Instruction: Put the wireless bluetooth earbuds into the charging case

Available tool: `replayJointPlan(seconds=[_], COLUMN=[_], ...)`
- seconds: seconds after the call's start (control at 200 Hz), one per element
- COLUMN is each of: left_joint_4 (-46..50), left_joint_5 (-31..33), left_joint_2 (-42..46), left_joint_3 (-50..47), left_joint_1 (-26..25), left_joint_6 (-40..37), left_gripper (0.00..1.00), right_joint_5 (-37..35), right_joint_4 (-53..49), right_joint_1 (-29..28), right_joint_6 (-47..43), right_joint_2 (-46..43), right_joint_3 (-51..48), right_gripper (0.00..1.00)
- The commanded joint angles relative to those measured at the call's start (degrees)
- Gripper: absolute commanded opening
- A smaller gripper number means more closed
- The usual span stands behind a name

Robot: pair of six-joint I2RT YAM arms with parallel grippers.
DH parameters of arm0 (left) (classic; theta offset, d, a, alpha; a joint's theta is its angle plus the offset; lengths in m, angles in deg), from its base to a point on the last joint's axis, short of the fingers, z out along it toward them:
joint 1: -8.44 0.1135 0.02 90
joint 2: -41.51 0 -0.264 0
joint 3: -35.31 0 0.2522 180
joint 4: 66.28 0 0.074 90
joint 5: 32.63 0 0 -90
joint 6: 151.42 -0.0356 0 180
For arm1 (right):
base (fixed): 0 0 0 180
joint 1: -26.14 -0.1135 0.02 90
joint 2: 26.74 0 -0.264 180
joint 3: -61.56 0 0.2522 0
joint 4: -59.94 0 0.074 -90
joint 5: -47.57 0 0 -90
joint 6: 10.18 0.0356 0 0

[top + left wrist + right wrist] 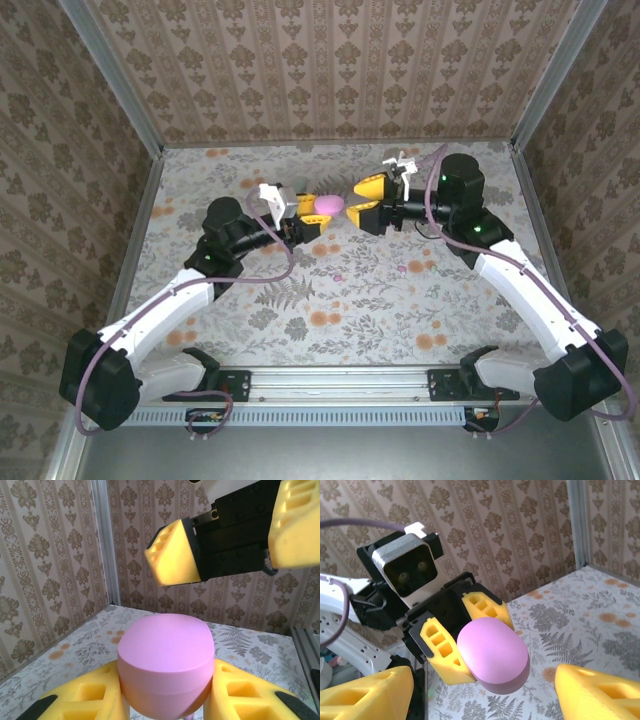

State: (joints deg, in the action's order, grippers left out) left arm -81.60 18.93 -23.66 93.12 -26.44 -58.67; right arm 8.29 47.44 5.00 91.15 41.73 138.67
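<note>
The pink pebble-shaped charging case (330, 205), lid closed, hangs above the table's far middle. My left gripper (313, 216) is shut on it. In the left wrist view the case (167, 655) sits squeezed between the yellow fingers (85, 697). My right gripper (362, 200) faces it from the right, open, its fingers apart from the case. In the right wrist view the case (492, 655) floats between my right gripper's (480, 700) spread fingertips without touching them. Two tiny pink earbuds (338, 276) (402, 268) lie on the floral mat nearer the arms.
The floral table mat (330, 320) is walled by patterned panels on three sides, with metal corner posts (140, 120). Purple cables loop off both wrists. The right gripper's yellow fingers (172, 560) hang just above the case in the left wrist view.
</note>
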Motion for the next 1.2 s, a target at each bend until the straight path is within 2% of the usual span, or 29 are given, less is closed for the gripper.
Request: replayJointPlan(seconds=[0.0,0.06,0.145,0.305,0.74,1.195], left_joint_4=[-5.1,-5.5,-5.6,-5.5,-5.7,-6.4], left_joint_5=[3.5,3.7,4.0,3.7,3.5,2.4], left_joint_2=[1.1,0.8,0.3,-0.2,-0.4,-0.2], left_joint_3=[-1.1,-1.2,-1.1,-0.9,-0.8,-0.5], left_joint_1=[-0.8,-1.1,-1.5,-2.1,-2.9,-3.3], left_joint_6=[-0.8,-1.1,-1.3,-0.9,0.2,1.5], left_gripper=[0.26,0.26,0.26,0.26,0.26,0.26], right_joint_5=[-5.2,-7.5,-6.3,-7.5,-6.3,-11.9], right_joint_4=[-6.5,-9.7,-12.1,-14.8,-16.0,-14.6], right_joint_1=[0.0,-0.2,-0.5,-2.2,-3.5,-3.5], right_joint_6=[5.8,7.3,8.8,5.5,2.6,1.9], right_joint_2=[-0.8,-0.3,1.0,1.9,5.2,5.2], right_joint_3=[0.7,1.8,3.1,3.8,5.8,4.9], right_gripper=[0.74,0.71,0.68,0.68,0.67,0.68])
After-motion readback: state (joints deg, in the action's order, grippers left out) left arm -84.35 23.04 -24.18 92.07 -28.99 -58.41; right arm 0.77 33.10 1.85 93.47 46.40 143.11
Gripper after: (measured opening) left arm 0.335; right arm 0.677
